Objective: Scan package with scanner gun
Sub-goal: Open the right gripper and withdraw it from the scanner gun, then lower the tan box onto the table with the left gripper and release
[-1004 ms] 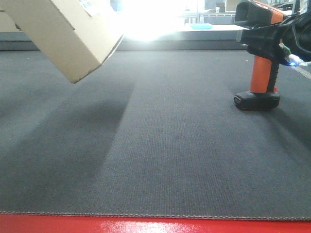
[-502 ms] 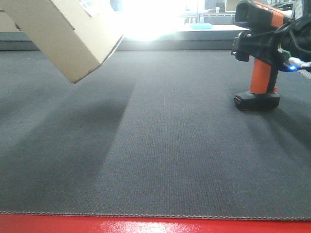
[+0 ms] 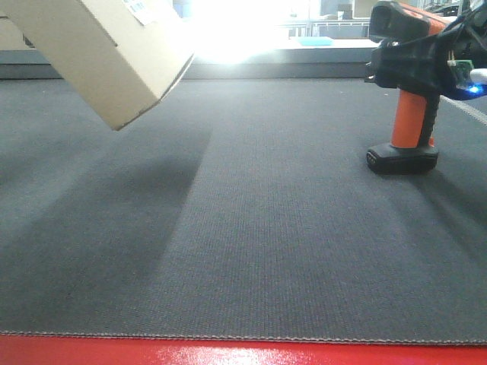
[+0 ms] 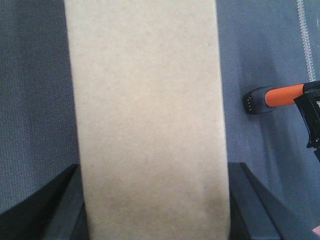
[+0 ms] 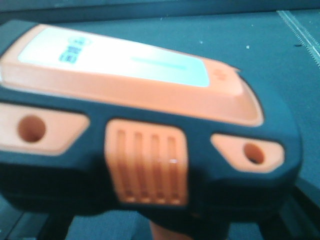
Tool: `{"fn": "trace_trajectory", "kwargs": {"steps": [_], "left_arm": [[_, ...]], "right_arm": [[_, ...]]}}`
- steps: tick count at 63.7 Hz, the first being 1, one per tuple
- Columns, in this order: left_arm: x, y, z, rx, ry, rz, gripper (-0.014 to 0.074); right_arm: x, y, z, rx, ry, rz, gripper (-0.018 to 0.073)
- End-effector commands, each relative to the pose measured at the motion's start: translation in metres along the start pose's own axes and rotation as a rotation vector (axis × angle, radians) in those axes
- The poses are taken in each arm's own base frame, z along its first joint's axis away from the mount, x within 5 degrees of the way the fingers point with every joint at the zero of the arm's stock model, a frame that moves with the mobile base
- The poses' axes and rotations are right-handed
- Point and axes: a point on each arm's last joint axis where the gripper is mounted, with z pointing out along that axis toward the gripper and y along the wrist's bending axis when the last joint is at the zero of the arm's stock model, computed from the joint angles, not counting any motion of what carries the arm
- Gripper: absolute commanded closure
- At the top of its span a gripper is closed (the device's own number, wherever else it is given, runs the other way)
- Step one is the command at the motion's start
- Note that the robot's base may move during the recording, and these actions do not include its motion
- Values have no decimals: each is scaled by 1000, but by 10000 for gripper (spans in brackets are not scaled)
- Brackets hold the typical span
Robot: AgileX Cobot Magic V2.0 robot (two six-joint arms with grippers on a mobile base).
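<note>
Since half a second ago the right gripper (image 3: 417,67) has shifted slightly up and to the right at the scanner gun's (image 3: 408,122) neck, while the gun's flat foot stays planted at the table's right. Whether its jaws actually clamp the gun cannot be told; the right wrist view shows only the blurred orange-and-black head.

A dark grey woven mat (image 3: 266,228) covers the table, with a red edge (image 3: 228,354) along the front. Behind it, white glare (image 3: 236,30) washes out the room.

One package (image 3: 106,57) hangs tilted above the mat at upper left, cut off by the frame, its white sticker (image 3: 137,7) only partly seen. In the left wrist view the left gripper (image 4: 155,210) clasps it between two dark fingers (image 4: 47,215), and the box hides most of the table. There is one scanner gun, one package and two grippers.
</note>
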Motion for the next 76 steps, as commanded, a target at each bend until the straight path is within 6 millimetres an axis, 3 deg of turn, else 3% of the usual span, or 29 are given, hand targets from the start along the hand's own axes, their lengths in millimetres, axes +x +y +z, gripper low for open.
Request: {"fn": "trace_trajectory", "kwargs": {"steps": [1,17,34,42,55,58,76], "left_arm": [[-1,-4,-5,21,-23,1,707],[-1,-1,-5,-17,-21,15,707],[-7,11,-15,-195,-50,56,707],[-8,15,-18,-255,-58,79,707],[-10,28,-11,-351,-32,103,707],[-11,31,-6,-365,-20,104,707],[-16,58,25,-479,68,123,707]], "right_arm": [[-3,-5,-5,6,21,-13,-1],[-15,-14,-22,8,100,17,-1],[-30,-8,-57,-63,209,29,12],[-42,-6,-77,-92,197,15,151],[-67,-5,-116,-129,98,-57,645],[-72,-6,-125,-135,77,-71,712],[-92,-13,-170,-121,-56,-126,712]]}}
